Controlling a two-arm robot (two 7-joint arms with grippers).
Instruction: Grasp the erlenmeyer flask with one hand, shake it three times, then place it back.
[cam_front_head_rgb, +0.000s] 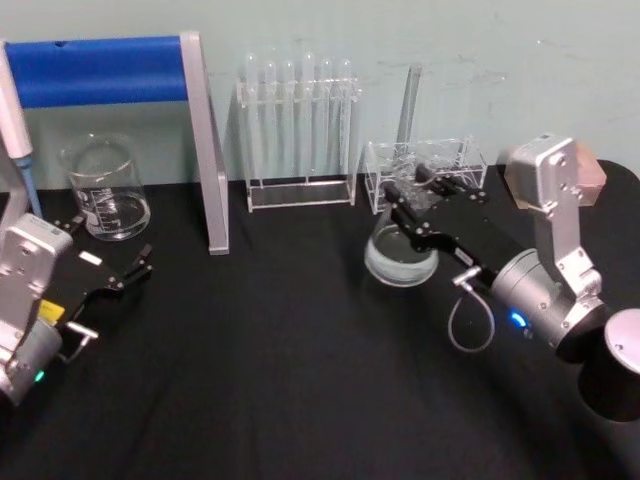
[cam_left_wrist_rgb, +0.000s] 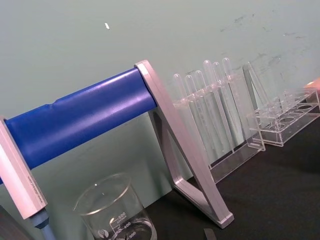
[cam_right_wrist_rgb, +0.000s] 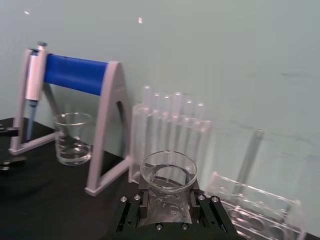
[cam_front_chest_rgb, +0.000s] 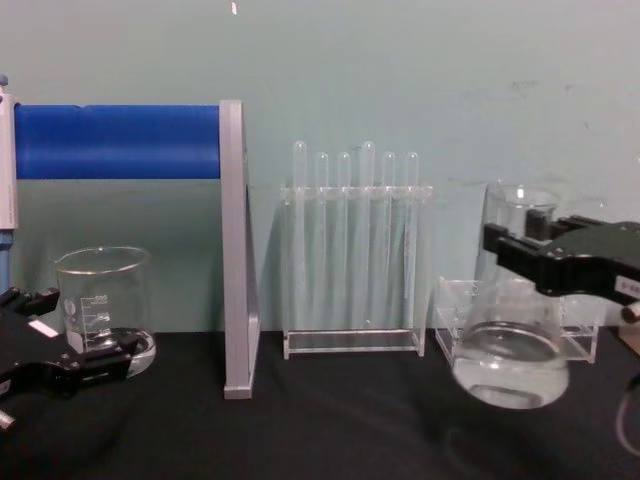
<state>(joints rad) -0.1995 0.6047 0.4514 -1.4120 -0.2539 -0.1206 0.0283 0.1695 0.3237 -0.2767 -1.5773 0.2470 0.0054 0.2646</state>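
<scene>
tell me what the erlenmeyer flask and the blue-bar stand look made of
Erlenmeyer flask: probably clear glass; see-through, glossy, liquid visible inside. Stand: legs look like matte grey metal or plastic, unclear which; its blue bar has a smooth satin sheen, perhaps a plastic sleeve.

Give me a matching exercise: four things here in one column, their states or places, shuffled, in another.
1. clear glass conical erlenmeyer flask
2. squat clear glass beaker
3. thin glass test tubes
4. black left gripper

A. open, holding nothing
B. upright in a clear rack
C. clamped at the neck by the right gripper
D. standing below the blue bar

Pairs: 1-C, 2-D, 3-B, 4-A
</scene>
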